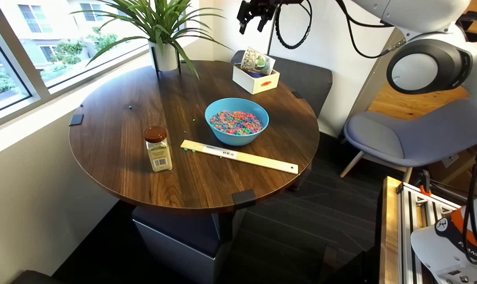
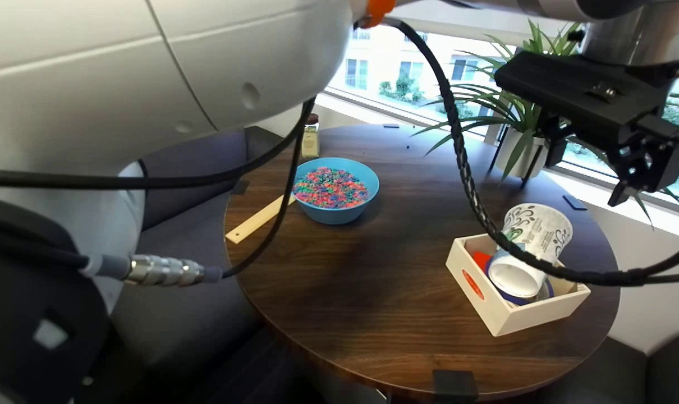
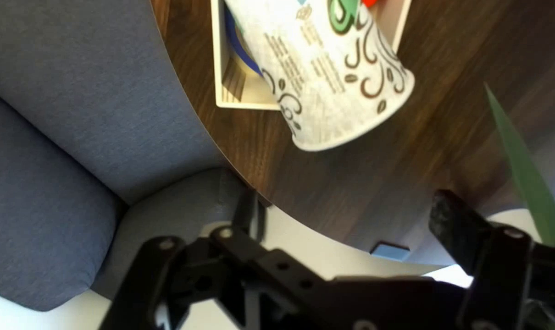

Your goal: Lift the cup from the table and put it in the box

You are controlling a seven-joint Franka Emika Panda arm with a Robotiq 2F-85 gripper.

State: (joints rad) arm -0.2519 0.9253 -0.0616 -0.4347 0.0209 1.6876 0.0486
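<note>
The white paper cup with brown and green print leans tilted in the pale wooden box, its mouth end sticking out over the box wall. The cup and the box also show in an exterior view, with the cup's base down inside the box. In the wrist view the cup lies across the box's rim. The box stands on the dark round table. My gripper is open and empty, above and apart from the cup. Its fingers are spread wide in the wrist view.
A blue bowl of colourful beads, a wooden ruler and a brown-capped jar stand on the table. A potted plant is by the window, its leaf near my finger. Blue and red items lie in the box.
</note>
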